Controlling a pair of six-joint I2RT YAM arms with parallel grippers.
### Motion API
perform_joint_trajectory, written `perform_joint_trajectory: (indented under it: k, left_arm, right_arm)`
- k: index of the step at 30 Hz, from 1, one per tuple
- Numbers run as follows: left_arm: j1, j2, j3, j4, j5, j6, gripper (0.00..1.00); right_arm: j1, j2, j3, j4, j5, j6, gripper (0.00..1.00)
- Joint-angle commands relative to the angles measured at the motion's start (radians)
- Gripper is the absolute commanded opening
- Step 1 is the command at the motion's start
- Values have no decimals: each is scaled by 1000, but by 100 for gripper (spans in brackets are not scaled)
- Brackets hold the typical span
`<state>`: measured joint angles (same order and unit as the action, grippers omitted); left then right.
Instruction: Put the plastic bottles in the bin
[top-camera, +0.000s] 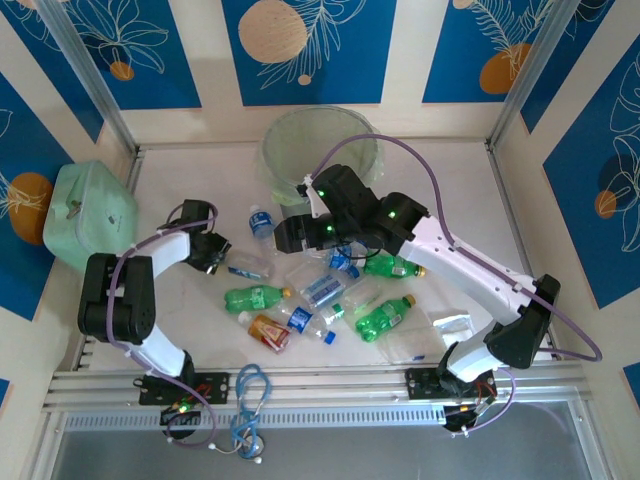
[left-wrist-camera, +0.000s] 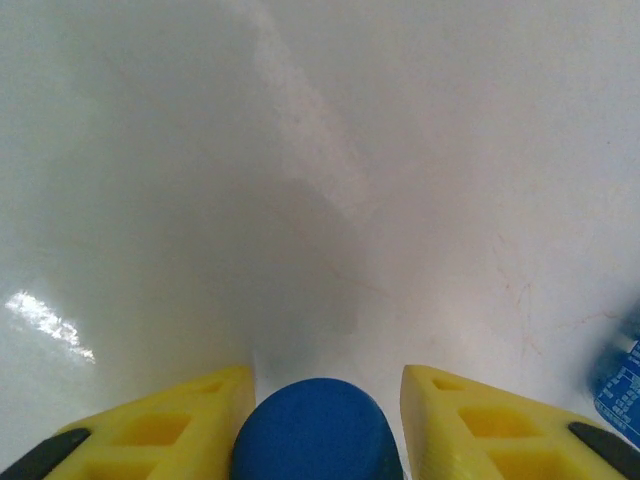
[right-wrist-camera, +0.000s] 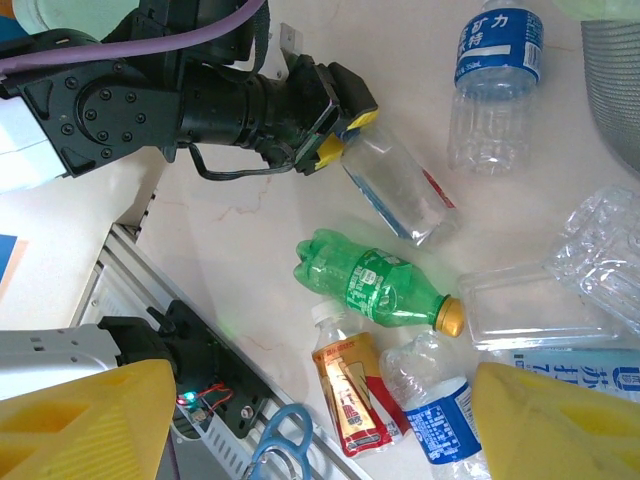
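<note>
1. Because the left gripper (left-wrist-camera: 320, 385) has its yellow fingers (left-wrist-camera: 175, 425) closing on both sides of a blue cap (left-wrist-camera: 315, 430), it looks about to clamp the neck end of a clear bottle (right-wrist-camera: 398, 185).
2. That bottle's long axis runs across the way the fingers point, with its body running out of the bottom of the wrist view.
3. Further ahead and off to one side, well apart from this hand, stands the bin (top-camera: 275, 160). I judge the coming move to be a lift and a swing that way.
4. The right gripper (right-wrist-camera: 320, 400) hangs nearer the bin with its fingers wide apart and nothing between them. A green bottle (right-wrist-camera: 370, 285) and other loose bottles lie below and ahead of it.
</note>
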<state>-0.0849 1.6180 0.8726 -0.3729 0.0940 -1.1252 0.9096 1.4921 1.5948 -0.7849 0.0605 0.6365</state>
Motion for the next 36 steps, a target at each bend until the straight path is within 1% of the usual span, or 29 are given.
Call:
perform_joint_trajectory:
  k: [1,9,14,16,19,21,24,30,33,36]
  left_arm:
    - [10,-7,19,2,19,6,40]
    - [10,-44,59,-26,46,37,32]
    - [9,-118,116,-80,53,89,31]
    - [10,-149,148,-90,73,105,30]
    - [10,-192,196,-75,134,123,28]
    - [10,-217,221,-20,196,137,25]
    - [10,-248,258,74,302,129,25]
    - [10,-305,303,365,505,58,27]
    - [8,-318,296,590,596,-22,27]
    - [4,-310,269,832,644,-153,27]
  right_arm:
    - [-2,1,-5,-4,5,11,78]
    - [-10,-4,6,-4,-4,12,78]
    - [-11,3,45,-17,-25,-10,78]
    - [-12,9,66,-27,-25,-20,78]
    - [-18,13,92,-28,-40,-31,78]
    - [-24,16,105,-28,-52,-36,79]
    - [-39,27,135,-44,-56,-53,81]
    - [-83,39,196,-86,-80,-81,85]
    - [-112,30,206,-82,-127,-74,87]
    - [-142,8,195,-45,-195,-49,88]
